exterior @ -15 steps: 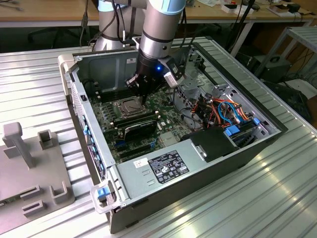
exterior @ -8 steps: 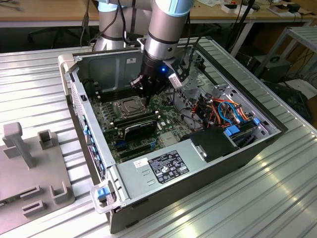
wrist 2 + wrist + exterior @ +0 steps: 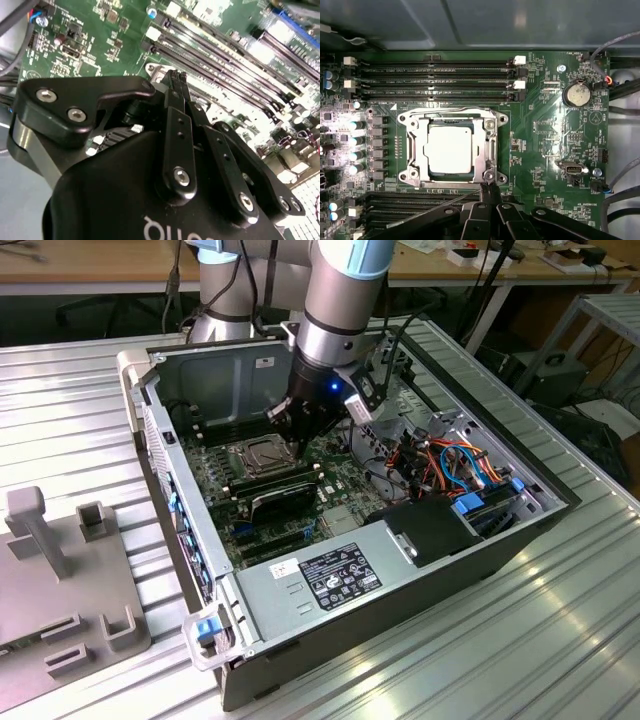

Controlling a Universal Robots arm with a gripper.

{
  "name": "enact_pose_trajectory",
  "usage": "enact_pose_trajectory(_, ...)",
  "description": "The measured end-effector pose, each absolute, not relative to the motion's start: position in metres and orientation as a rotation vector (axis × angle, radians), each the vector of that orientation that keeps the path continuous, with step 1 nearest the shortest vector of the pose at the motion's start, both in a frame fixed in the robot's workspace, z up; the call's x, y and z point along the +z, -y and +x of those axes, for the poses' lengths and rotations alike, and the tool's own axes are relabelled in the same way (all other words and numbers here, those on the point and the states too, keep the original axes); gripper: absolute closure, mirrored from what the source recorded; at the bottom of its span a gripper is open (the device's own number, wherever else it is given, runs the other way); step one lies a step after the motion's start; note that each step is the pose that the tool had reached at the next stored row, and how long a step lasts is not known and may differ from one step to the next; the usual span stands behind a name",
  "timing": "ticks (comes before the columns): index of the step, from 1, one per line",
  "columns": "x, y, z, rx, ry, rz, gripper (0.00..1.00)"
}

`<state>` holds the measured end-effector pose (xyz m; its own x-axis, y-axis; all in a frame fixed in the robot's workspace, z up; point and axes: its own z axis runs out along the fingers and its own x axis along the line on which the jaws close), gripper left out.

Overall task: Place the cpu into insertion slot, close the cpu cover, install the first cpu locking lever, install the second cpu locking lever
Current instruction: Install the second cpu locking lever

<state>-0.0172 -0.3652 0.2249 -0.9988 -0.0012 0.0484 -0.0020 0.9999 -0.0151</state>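
The cpu (image 3: 450, 147), a dull silver square, lies in the insertion slot (image 3: 406, 171) on the green motherboard. The cpu cover (image 3: 489, 145) is folded flat over it, its window framing the chip. One wire locking lever (image 3: 455, 109) runs along the socket side next to the memory slots. A second one (image 3: 447, 185) sticks up at an angle from the opposite side. My gripper (image 3: 488, 188) is shut, its tips touching the socket's corner at the end of that lever. In the second wrist view the black fingers (image 3: 176, 115) meet at that corner. In the exterior view my gripper (image 3: 290, 430) hangs over the socket (image 3: 262, 458).
The open computer case (image 3: 185, 525) stands on a ribbed metal table. Long black memory slots (image 3: 435, 75) flank the socket. Cables (image 3: 455, 465) and a black power unit (image 3: 430, 530) sit at the exterior view's right. A grey fixture (image 3: 50, 570) stands at its left.
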Motion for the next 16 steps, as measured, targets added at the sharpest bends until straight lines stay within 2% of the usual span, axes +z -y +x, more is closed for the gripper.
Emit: enact_pose_trajectory(16, 0.228, 0.368, -0.042, 0.023, 3.093, -0.001, 0.89)
